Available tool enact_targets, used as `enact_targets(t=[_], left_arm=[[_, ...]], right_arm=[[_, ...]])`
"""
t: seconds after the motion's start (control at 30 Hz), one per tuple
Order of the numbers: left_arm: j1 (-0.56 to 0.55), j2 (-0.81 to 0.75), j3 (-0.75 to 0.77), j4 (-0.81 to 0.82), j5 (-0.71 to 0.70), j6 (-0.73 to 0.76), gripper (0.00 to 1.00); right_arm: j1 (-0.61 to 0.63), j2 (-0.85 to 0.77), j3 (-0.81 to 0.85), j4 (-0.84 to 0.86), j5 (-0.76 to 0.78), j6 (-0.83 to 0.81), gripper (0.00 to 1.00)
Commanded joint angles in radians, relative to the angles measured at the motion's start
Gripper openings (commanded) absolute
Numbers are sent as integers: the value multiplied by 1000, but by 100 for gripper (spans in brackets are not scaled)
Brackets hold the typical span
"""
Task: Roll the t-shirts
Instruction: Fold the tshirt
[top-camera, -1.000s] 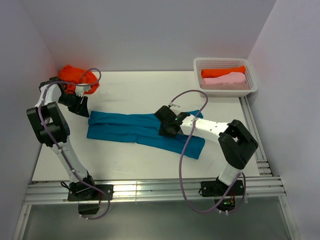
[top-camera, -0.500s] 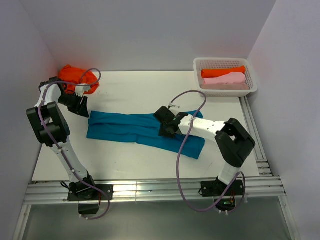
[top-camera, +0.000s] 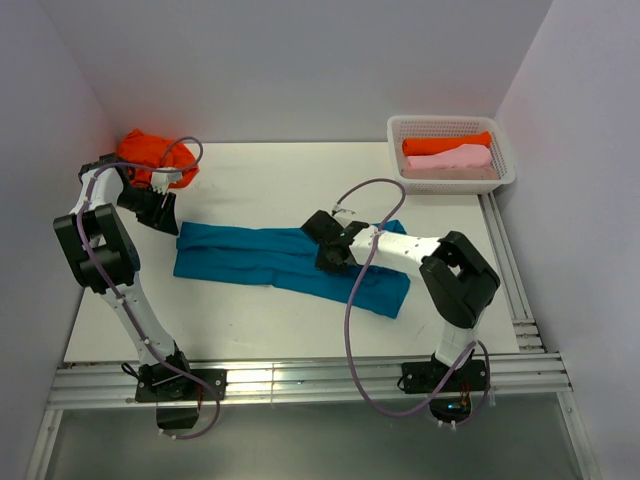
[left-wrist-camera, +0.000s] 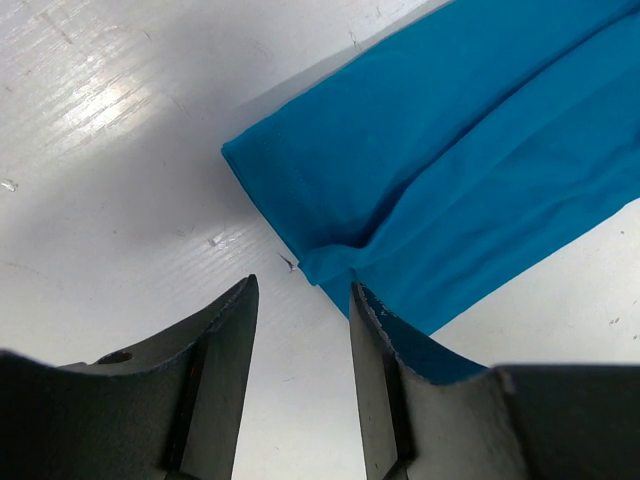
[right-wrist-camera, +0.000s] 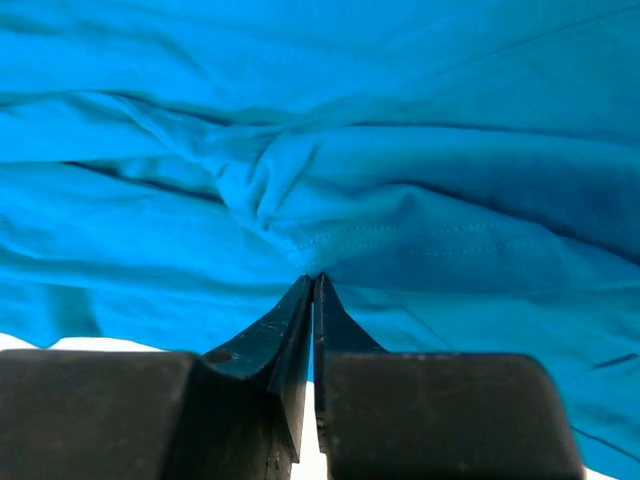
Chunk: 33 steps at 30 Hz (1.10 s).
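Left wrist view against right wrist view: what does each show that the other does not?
Only the left wrist view shows a wide stretch of bare white table and the folded end of the teal-blue fabric t-shirt, with the left gripper open near that end's corner. Only the right wrist view shows the right gripper shut, its tips against wrinkled cloth that fills almost the whole picture. Both views show the same t-shirt.

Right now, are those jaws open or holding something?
Left gripper: jaws open, empty.
Right gripper: jaws shut, empty, tips against the teal-blue soft fabric t-shirt.
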<state>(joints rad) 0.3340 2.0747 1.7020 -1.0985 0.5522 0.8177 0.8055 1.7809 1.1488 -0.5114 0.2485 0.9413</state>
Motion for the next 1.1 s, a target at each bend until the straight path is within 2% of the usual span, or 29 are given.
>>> enact_targets(t=[0.0, 0.2, 0.43, 0.97, 1.03, 1.07], left_arm=[[-6, -30, 18, -18, 11, 8, 47], [-6, -28, 19, -18, 11, 9, 46], [-4, -27, 16, -23, 15, 12, 45], [-4, -31, 12, -34, 17, 27, 44], [-4, -33, 10, -35, 12, 29, 44], [-6, -31, 8, -35, 12, 29, 44]], right_arm=[[3, 3, 49, -19, 38, -4, 7], [3, -5, 88, -45, 37, -22, 2], [6, -15, 106, -49, 14, -33, 1], [44, 57, 146, -52, -25, -24, 0], [46, 49, 132, -41, -28, -22, 1], [47, 48, 129, -42, -26, -21, 5]])
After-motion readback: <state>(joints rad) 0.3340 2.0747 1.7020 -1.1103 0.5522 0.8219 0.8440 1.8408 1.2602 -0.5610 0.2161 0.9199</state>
